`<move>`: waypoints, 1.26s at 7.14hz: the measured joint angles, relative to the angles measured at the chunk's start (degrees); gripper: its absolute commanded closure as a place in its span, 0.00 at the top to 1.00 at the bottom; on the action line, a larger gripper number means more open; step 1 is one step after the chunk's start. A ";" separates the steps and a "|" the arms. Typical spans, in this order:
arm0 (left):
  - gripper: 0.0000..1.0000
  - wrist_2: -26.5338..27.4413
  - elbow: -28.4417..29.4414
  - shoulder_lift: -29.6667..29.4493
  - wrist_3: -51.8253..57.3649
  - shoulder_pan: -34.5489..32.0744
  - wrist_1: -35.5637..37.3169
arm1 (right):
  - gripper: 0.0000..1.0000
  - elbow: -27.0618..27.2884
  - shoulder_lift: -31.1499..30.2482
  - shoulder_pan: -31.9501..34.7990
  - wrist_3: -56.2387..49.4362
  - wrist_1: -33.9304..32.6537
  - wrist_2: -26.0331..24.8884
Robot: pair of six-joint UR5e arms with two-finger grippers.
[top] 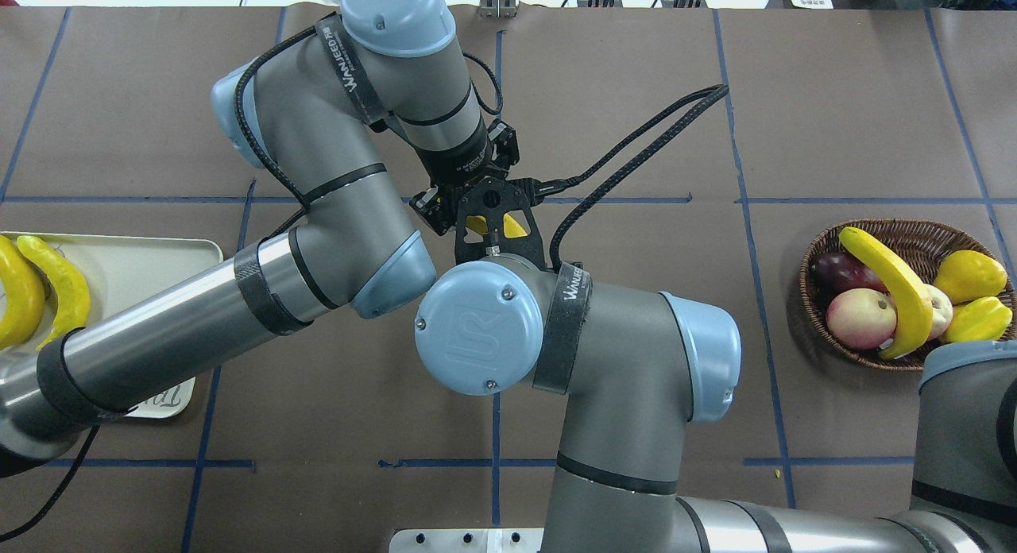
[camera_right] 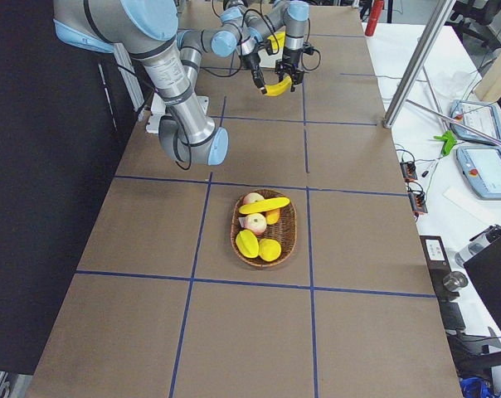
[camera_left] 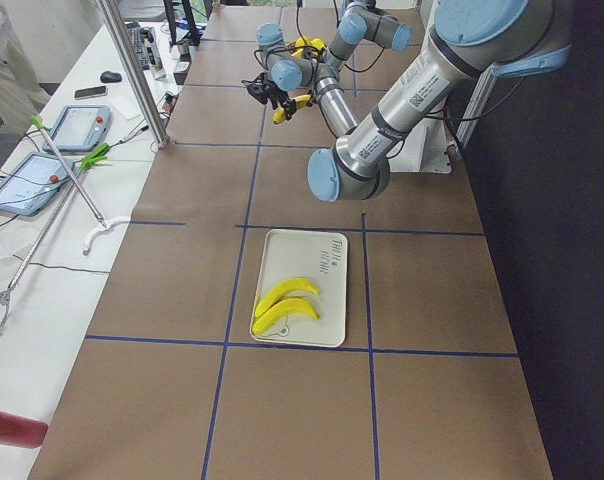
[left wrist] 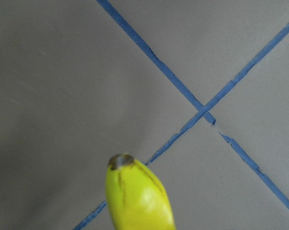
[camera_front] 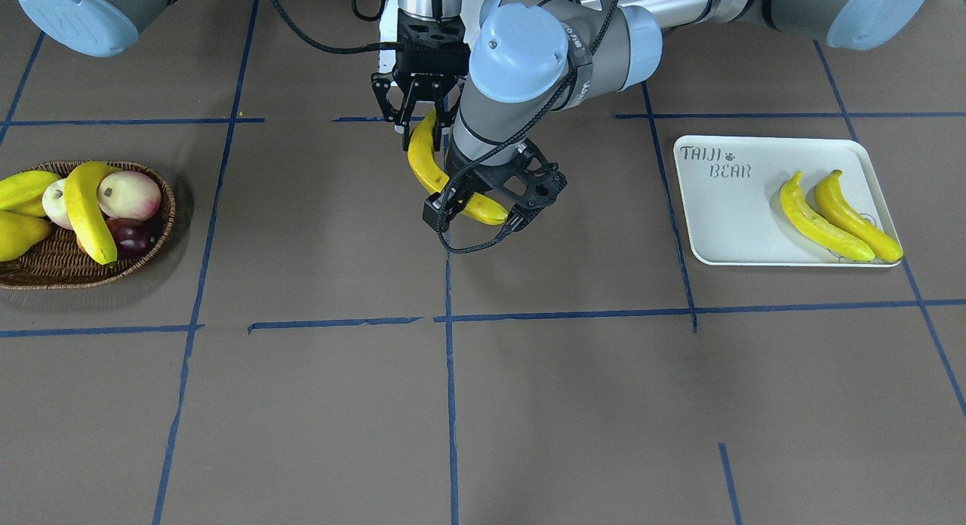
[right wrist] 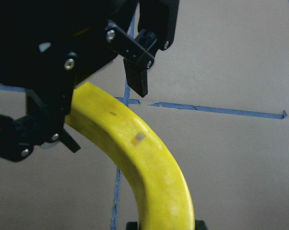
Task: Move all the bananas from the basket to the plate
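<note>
A handover looks to be under way above the middle of the worktop [camera_front: 573,404], well apart from the plate [camera_front: 724,223] and roughly halfway from it to the basket [camera_front: 45,272] at the far end. The right gripper [camera_front: 426,121] has its jaws clamped on the upper end of the held banana [camera_front: 424,170] (the right wrist view shows a pad against each flank). The left gripper [camera_front: 479,210] straddles the other end with jaws apart. In the right wrist view one finger [right wrist: 136,79] stands clear of the peel, so I judge that grip not yet made.

The coming move turns on this: the held banana's long axis runs from the right jaws, on the side away from the plate, down and across toward the plate, and its plate-side end lies between the left jaws. The left arm is the nearer to the plate, so it should close and take the weight before the right lets go. Too early a release would probably drop the fruit.

On the plate, at the end away from its lettering, a first banana [camera_front: 819,222] lies just beside a second banana [camera_front: 856,219]. The basket banana [camera_front: 84,212] lies across other fruit [camera_front: 130,194].
</note>
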 measured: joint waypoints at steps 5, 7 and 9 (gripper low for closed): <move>0.00 0.37 -0.84 1.63 -0.01 -0.11 0.07 | 1.00 2.15 -0.06 -0.32 -2.58 -0.45 -0.78; 0.00 0.38 -0.98 2.00 -0.02 -0.06 0.05 | 1.00 3.50 -0.18 -0.23 -2.99 -0.46 -0.09; 0.00 0.65 -1.67 3.62 0.17 -0.20 0.06 | 1.00 5.55 -0.39 0.39 -3.48 -0.71 2.35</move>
